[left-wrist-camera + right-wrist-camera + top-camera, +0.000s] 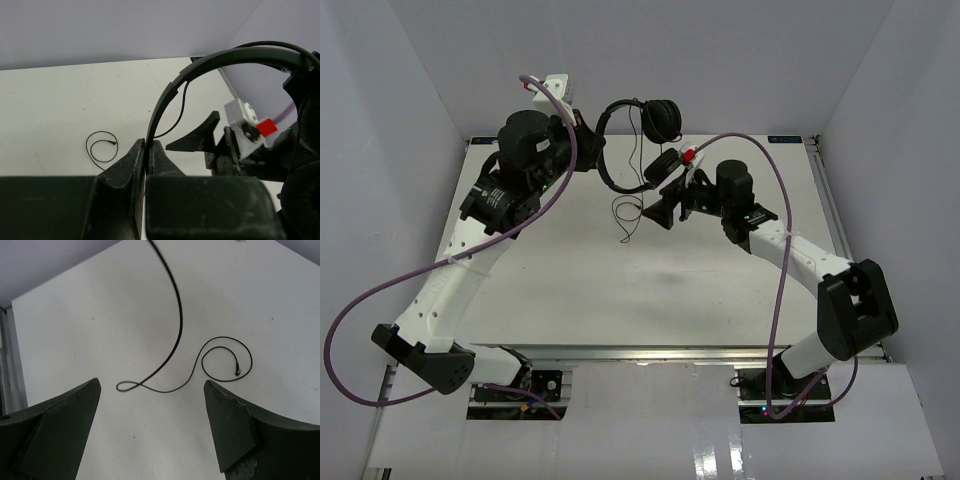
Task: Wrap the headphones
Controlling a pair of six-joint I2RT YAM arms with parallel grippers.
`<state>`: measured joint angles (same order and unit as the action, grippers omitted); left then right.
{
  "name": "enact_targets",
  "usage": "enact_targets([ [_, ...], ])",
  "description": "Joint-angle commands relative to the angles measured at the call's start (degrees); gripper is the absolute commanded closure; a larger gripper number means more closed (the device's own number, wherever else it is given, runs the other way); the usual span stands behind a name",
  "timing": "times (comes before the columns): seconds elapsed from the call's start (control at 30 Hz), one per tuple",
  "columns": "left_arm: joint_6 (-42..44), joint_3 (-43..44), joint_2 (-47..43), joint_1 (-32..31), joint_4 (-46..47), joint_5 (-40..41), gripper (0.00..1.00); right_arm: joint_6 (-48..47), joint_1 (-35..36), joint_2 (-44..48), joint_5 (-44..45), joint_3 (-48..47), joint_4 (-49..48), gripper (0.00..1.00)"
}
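Note:
The black headphones (642, 108) hang in the air over the far middle of the table, held by the thin headband (210, 59). My left gripper (146, 146) is shut on that band (592, 150). One earcup (666, 118) sits high and the other (662, 164) hangs lower. The thin cord (628, 208) drops to the table and ends in a small loop with the plug (239, 372). My right gripper (666, 202) stands open just right of the hanging cord (178, 325) with nothing between its fingers (151, 386).
Purple cables (560, 150) arc over both arms. The white table (620, 290) has a metal rail (840, 240) along its right edge. White walls close in the left, right and far sides.

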<state>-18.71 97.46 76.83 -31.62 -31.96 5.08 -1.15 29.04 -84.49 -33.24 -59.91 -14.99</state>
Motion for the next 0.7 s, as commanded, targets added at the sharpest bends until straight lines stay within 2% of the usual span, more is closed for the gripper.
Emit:
enact_targets([
  [0.0, -2.2, 0.4, -3.3, 0.0, 3.0, -2.3, 1.0, 22.5, 1.0, -6.3, 3.9, -1.2, -16.0, 0.1],
  [0.17, -2.8, 0.7, -3.3, 0.0, 3.0, -3.0, 1.0, 27.2, 2.0, -13.8, -3.2, -7.1, -21.9, 0.09],
  [0.3, -3.3, 1.0, -3.5, 0.0, 3.2, -2.8, 1.0, 29.1, 2.9, -18.9, -3.6, -8.8, -24.0, 0.03],
  [0.33, -3.5, 1.1, -3.6, 0.0, 3.3, -2.7, 1.0, 31.5, 2.8, -20.2, -4.8, -8.1, -27.6, 0.01],
  [0.37, -3.6, 1.1, -3.8, 0.0, 3.5, -2.5, 1.0, 34.6, 2.9, -21.4, -6.3, -6.4, -30.3, 0.05],
  [0.5, -4.1, 1.5, -3.9, 0.0, 5.1, -1.7, 1.0, 45.1, 3.0, -25.2, -12.8, 0.7, -54.4, 0.1],
  [0.57, -4.5, 1.6, -3.9, 0.0, 6.4, -1.4, 1.0, 45.8, 3.7, -26.0, -14.7, 2.0, -60.7, 0.11],
  [0.67, -5.4, 3.0, -3.0, 0.0, 8.0, -0.7, 1.0, 46.6, 4.2, -26.5, -16.4, 2.2, -63.5, 0.17],
])
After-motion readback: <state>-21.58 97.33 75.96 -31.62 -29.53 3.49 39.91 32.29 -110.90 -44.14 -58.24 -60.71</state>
